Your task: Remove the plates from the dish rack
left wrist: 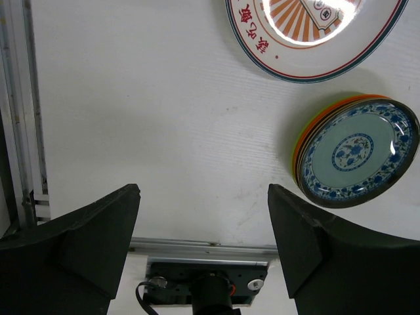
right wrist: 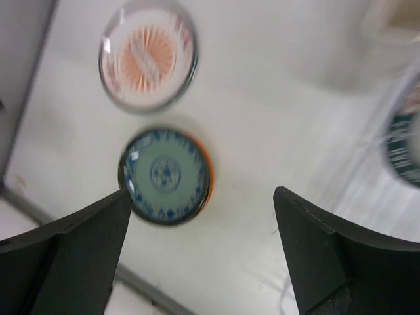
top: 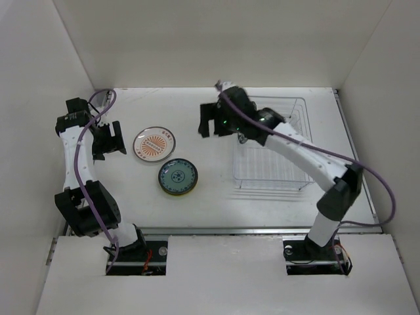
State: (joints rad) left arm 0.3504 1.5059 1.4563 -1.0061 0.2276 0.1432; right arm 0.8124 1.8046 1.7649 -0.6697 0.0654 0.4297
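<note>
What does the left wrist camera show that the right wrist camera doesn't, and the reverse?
Left wrist only: a base mount. Right wrist only: a blurred dark-rimmed plate at the rack. Both: the orange-centred plate and the blue-patterned plate stacked on an orange plate.

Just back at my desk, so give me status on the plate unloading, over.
Left fingers open, empty. Right fingers open, empty. Orange-centred plate and blue-topped stack on table; another plate seemingly at rack, blurred. Nothing blocking.
</note>
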